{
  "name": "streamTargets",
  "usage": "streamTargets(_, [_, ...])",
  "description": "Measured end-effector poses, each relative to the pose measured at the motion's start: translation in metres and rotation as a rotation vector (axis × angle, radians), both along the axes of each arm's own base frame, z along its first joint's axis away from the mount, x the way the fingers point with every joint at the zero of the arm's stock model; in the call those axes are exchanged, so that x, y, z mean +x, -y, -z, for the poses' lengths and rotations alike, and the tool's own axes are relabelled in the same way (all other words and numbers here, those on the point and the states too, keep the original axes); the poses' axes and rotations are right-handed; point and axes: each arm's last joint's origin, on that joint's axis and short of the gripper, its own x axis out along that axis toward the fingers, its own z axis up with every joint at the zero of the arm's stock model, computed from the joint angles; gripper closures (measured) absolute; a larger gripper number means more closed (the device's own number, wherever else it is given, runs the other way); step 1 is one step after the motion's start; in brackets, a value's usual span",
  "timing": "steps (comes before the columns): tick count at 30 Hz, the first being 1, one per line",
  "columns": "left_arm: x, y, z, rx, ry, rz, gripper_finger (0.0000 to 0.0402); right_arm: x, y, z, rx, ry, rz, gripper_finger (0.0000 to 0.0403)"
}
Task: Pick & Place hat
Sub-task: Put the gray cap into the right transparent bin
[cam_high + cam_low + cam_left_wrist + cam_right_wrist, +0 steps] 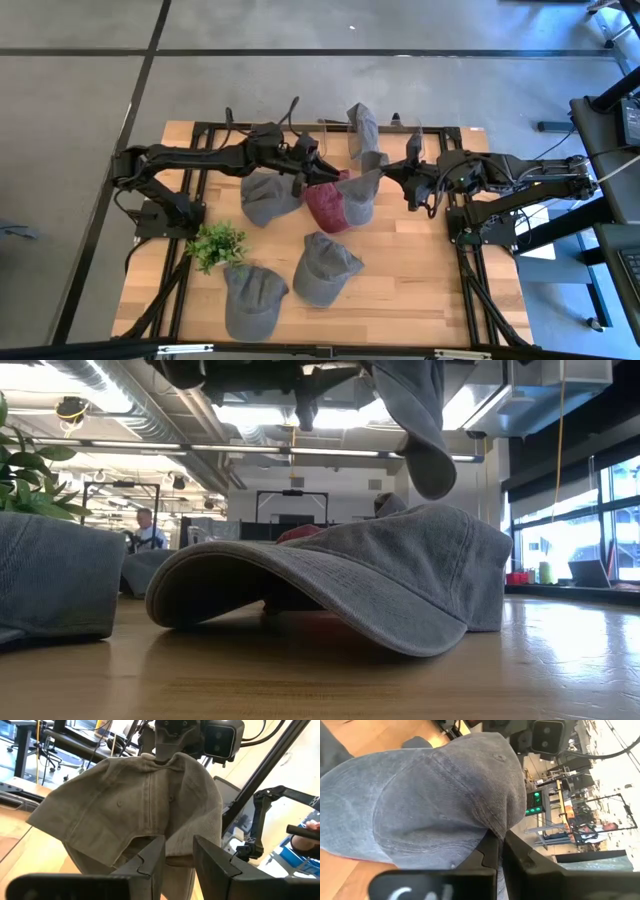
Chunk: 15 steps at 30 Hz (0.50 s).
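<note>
A grey hat [365,185] hangs lifted over the table's middle, between my two grippers. It also fills the left wrist view [130,805] and the right wrist view [430,795], and shows at the top of the low view [415,420]. My right gripper [390,170] comes from the table's right and is shut on it. My left gripper [318,165] comes level from the left. It is open, and its fingers [150,862] stand on either side of the hat's lower back edge [177,851]. My right gripper pinches the top of the hat's crown between its two fingers, with the rest of the hat hanging from them. It comes from the table's right, slanting slightly down. The hat is lifted clear and droops below the fingers, its back opening [140,845] facing my left gripper. My left gripper is close to the hat's back edge, but I cannot tell whether it touches.
A maroon hat [325,207] lies just below the held hat. Several more grey hats lie on the table [270,197] [322,268] [250,298]. A small green plant [215,243] stands near the left.
</note>
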Motion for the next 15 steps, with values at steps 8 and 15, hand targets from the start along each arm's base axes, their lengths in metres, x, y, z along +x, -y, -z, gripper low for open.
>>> streamTargets(8, [-0.001,0.0,-0.01,0.032,0.106,0.0,0.0306,0.0,0.0,0.004,0.002,-0.039,-0.012,0.0393])
streamTargets(15, [-0.001,0.0,-0.011,0.064,0.116,0.002,0.0297,0.002,0.0,0.001,-0.005,-0.002,0.01,0.0393])
